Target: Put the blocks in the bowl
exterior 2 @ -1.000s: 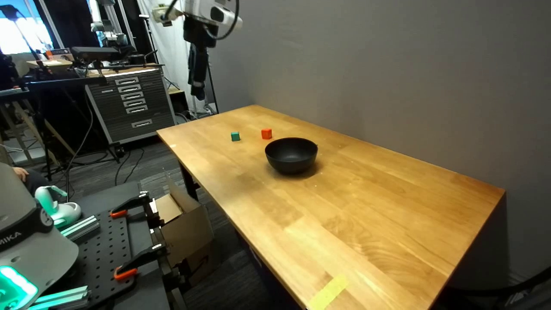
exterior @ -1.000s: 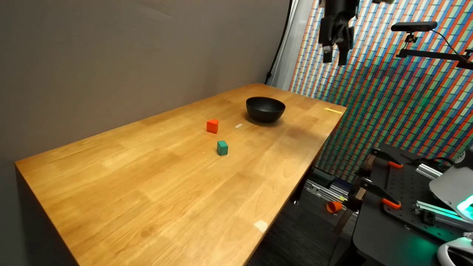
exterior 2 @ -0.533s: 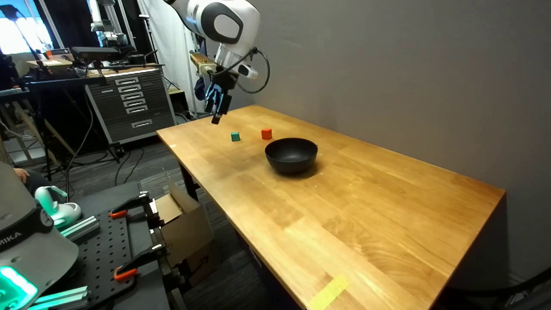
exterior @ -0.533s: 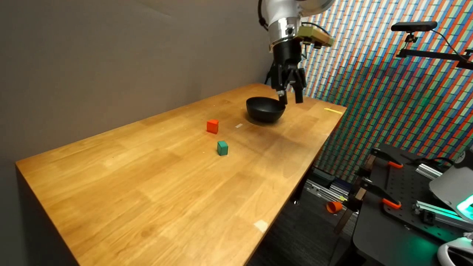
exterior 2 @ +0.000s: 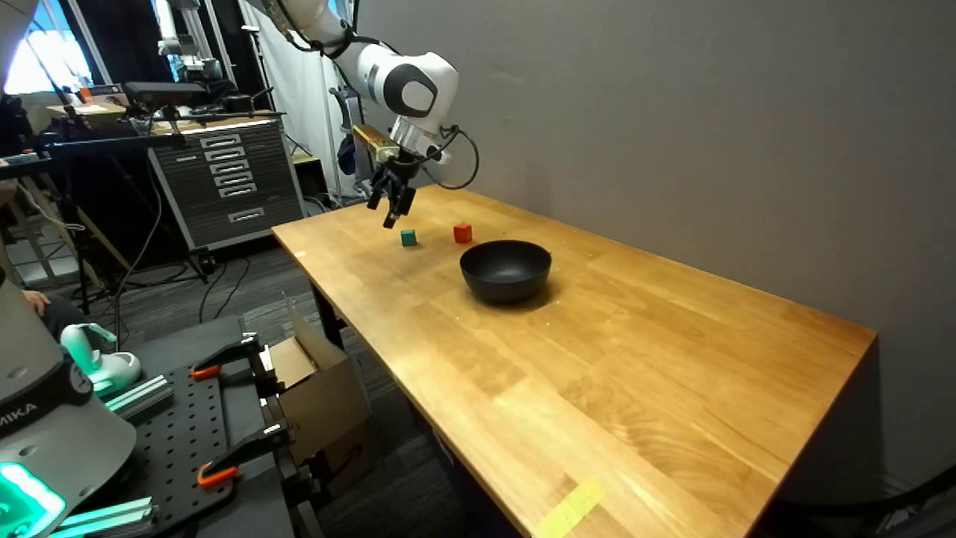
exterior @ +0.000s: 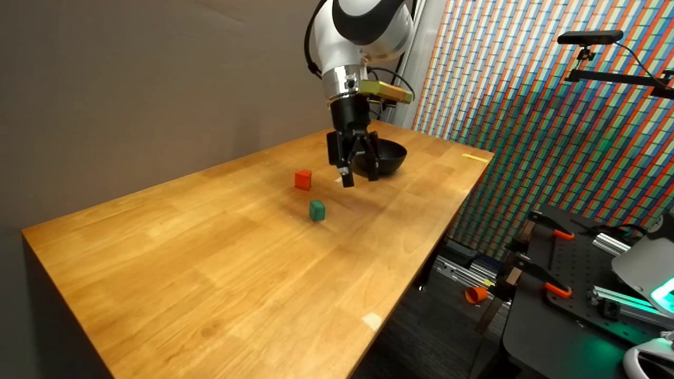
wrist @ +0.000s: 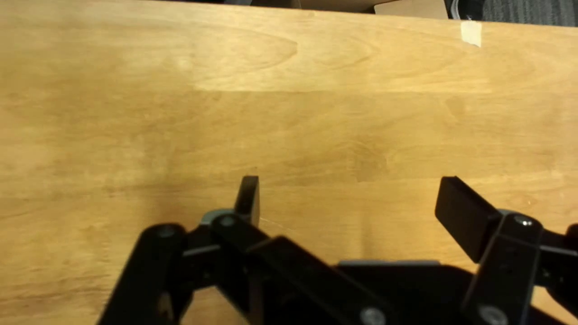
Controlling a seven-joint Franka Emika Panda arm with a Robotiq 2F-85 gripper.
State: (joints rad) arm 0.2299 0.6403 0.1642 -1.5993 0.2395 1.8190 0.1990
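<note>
Green block, red block | both on table, lower than and near end effector | end effector spread wide, holding nothing | probably light, stiff, sturdy, apt to skid; pinch opposite flat sides squarely | bowl lower too, apart from both

Both exterior views: raised, set back, angled down along the table from opposite ends, sharing bowl, red block, green block. In an exterior view wall is picture left, robot base right, bowl beyond both cubes; in an exterior view, mirrored: wall right, robot base left, bowl nearer. Wrist view: close over the table, facing down past the gripper at bottom, table edge across top; table shared with both exterior views
</note>
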